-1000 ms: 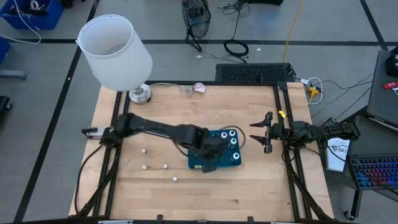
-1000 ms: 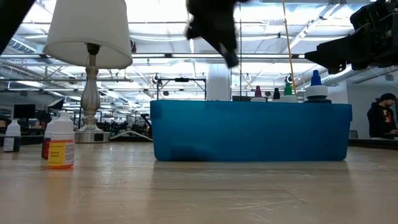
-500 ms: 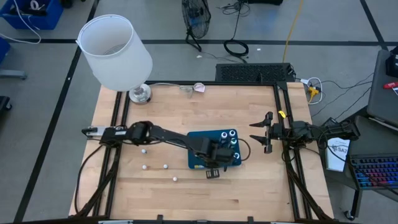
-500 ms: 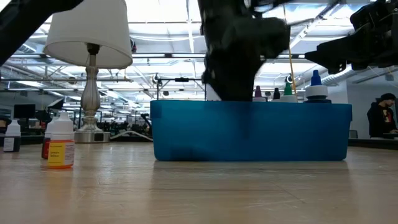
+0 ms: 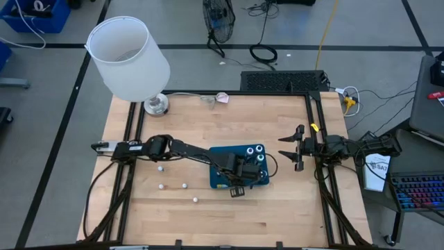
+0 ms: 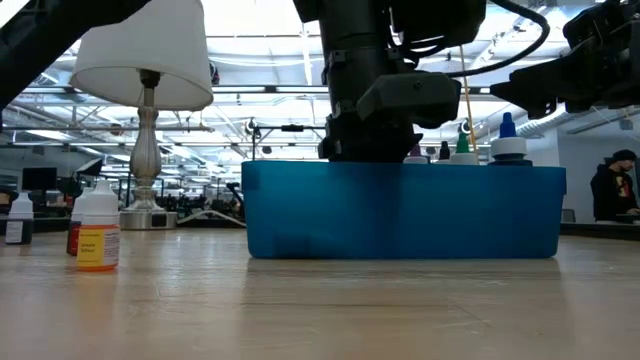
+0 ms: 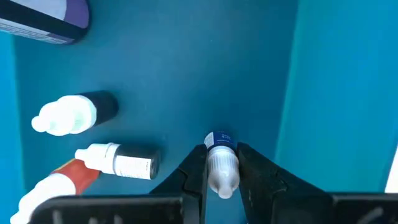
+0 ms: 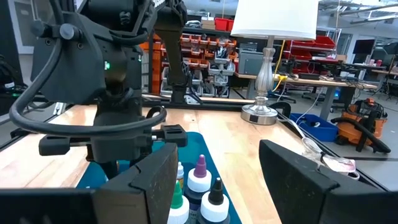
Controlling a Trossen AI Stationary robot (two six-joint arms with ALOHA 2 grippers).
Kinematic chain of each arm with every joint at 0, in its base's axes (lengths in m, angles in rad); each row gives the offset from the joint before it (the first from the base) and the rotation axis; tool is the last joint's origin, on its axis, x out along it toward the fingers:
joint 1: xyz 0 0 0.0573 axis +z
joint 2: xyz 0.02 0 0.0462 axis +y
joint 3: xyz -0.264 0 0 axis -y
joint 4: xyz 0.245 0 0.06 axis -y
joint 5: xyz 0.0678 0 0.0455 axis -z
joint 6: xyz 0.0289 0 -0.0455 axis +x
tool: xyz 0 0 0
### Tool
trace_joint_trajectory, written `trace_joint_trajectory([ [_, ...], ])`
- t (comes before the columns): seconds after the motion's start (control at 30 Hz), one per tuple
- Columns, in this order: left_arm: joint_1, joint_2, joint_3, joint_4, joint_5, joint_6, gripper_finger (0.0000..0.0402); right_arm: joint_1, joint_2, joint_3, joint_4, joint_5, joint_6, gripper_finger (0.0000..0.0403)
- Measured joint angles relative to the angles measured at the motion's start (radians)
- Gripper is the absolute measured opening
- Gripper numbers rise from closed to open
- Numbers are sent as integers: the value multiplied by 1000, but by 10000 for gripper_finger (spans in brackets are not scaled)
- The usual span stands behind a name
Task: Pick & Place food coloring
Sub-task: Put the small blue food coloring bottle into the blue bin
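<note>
The left gripper (image 7: 222,167) is lowered inside the blue tray (image 5: 220,182), and its two fingers are closed against the sides of a small food coloring bottle (image 7: 221,163) with a white cap and a dark blue body. This bottle stands close to one inner wall of the tray, and its base appears to meet the tray floor, though contact cannot be confirmed. In the left wrist view four more bottles stand on the tray floor apart from the held one: a large dark bottle with a purple and white label, a white-capped black bottle (image 7: 73,114), a bottle with a white label (image 7: 119,161), and a red one (image 7: 53,186) at the picture's edge. From above, the left arm (image 5: 182,149) reaches from the table's left side across to the tray, which sits right of the table's centre with several capped bottles (image 5: 254,151) along its far and right sides. Four white-capped bottles (image 5: 161,169) stand loose on the wooden table (image 5: 277,208) to the left of the tray, well apart from it. The right gripper (image 5: 289,148) waits at the right edge of the table, above its surface, with its fingers spread wide and nothing between them. A lamp (image 5: 129,57) with a white shade stands at the far left corner of the table.
</note>
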Motion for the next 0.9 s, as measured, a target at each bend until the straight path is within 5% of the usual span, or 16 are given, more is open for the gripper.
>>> trace_joint_trajectory([
  [0.4, -1, -26, 2, 0, 5, -22, 210, 0, 0, 0, 0, 0, 0, 213],
  [0.73, -4, -169, 4, -28, -34, -38, 229, 0, 0, 0, 0, 0, 0, 212],
  [0.9, -38, -270, 5, -161, -182, -103, 229, 0, 0, 0, 0, 0, 0, 212],
])
